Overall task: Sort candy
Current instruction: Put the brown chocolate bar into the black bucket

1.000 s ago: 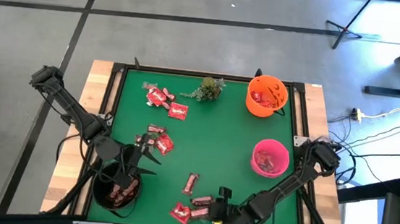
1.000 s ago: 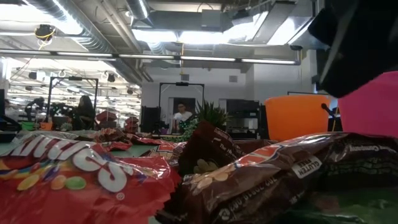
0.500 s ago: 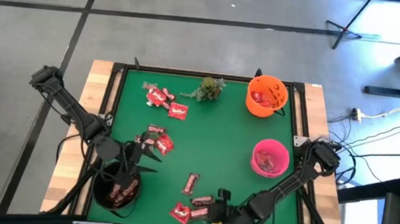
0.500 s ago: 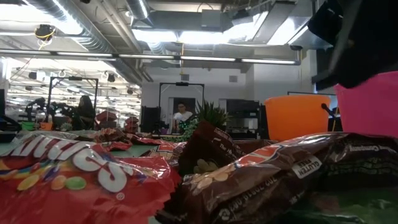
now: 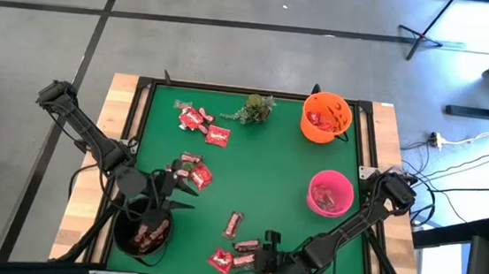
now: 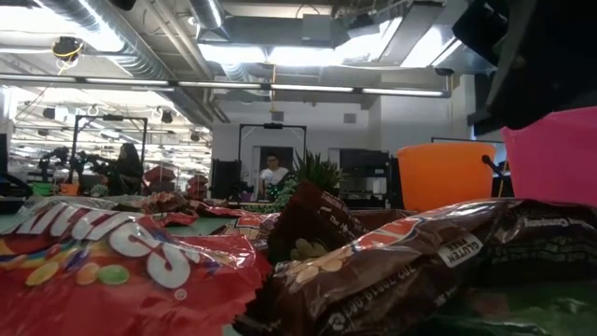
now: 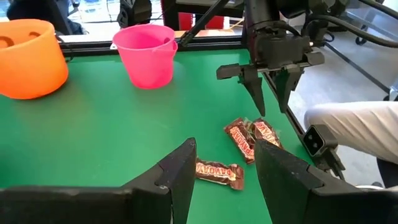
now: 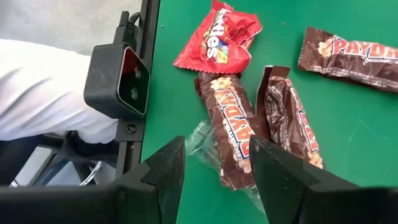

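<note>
The right tool (image 8: 211, 171) hovers open and empty directly over a dark brown wrapped candy bar (image 8: 231, 127) at the green desk's (image 5: 268, 170) near edge, the bar's length running between its fingers.

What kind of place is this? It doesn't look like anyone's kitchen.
Most likely a robotics lab or workshop. The green table stands on a bare concrete floor, cables trail beside it, and the low view shows exposed ceiling ducts, strip lights and a person at workstations beyond.

Left end effector (image 5: 188, 196) stayed nearly still at the table's left
</note>
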Robot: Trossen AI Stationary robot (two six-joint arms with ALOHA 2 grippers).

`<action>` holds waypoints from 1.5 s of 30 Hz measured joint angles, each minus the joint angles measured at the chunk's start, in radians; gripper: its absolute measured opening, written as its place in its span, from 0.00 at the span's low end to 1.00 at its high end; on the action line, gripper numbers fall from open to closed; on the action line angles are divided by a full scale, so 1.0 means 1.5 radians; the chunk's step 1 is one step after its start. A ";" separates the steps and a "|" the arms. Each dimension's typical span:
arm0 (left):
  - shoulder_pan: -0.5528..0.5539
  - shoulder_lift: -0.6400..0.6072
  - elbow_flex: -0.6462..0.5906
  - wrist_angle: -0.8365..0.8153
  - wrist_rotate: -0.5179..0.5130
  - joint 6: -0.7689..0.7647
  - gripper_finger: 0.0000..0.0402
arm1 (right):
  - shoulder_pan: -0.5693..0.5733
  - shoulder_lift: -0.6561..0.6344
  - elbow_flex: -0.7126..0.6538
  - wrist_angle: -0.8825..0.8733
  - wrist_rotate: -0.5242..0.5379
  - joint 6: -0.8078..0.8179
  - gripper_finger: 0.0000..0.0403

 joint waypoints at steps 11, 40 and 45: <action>-0.002 0.000 0.000 0.000 0.000 -0.011 0.38 | 0.000 0.000 0.000 -0.001 0.021 -0.011 0.44; -0.002 0.000 0.000 -0.003 0.000 -0.006 0.38 | -0.098 0.044 -0.023 -0.067 -0.009 0.012 0.29; -0.002 0.000 0.000 -0.004 0.000 -0.006 0.38 | -0.102 0.044 -0.024 -0.071 -0.019 0.002 0.19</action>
